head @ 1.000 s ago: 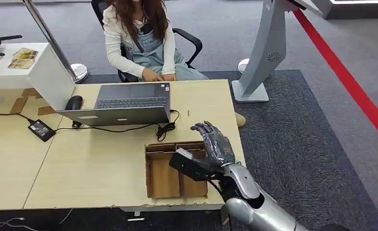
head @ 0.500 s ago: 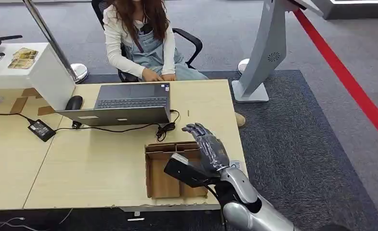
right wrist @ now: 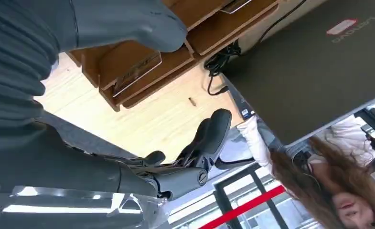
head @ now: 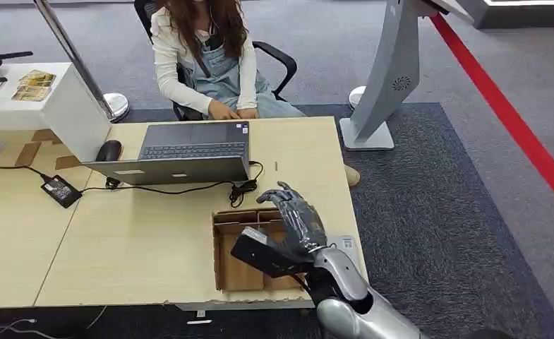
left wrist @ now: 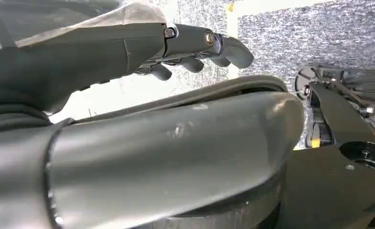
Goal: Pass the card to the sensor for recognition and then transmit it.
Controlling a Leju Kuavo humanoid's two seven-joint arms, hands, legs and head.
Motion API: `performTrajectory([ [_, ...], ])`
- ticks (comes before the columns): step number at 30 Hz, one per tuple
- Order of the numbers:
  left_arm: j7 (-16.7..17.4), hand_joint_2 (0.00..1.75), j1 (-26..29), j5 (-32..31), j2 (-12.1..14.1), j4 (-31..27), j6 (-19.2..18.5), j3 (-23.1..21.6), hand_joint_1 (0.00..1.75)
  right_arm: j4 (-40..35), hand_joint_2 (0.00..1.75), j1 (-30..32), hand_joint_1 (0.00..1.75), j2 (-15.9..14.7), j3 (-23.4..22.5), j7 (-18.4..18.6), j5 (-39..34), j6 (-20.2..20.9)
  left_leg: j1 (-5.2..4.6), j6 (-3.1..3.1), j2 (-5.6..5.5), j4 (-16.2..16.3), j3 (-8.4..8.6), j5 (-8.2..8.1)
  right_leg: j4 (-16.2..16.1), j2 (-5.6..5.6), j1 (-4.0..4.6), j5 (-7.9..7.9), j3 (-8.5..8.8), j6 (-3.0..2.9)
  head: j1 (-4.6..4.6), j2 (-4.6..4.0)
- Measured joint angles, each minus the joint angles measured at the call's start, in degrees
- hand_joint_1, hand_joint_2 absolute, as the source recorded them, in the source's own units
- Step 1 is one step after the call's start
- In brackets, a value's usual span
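Two cardboard tray [head: 228, 265] compartments, one card [right wrist: 136, 71] lying in each.

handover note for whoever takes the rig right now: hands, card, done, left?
Right hand: open, holding nothing, fingers spread, above the cardboard tray at the desk's near edge.
Left hand: holding nothing, hanging by the robot's body.
Card: one lying flat in each tray compartment, right under the right hand.
Done: nothing beyond reaching over the tray.
Left: grasp a card, show it to the sensor, hand it on.
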Motion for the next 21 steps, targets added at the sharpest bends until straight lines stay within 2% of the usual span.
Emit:
performTrajectory([
  [21,0.4,0.00,0.0,-0.3,-0.5,0.0,0.5,-0.1,0.00,4.9,1.75,-0.3,0.68,0.3,0.0,0.8,0.5,-1.2,0.00,0.00,0.00,0.0,0.00,0.00,0.0,0.00,0.00,-0.01,0.00,-0.02,0.00,0.00],
])
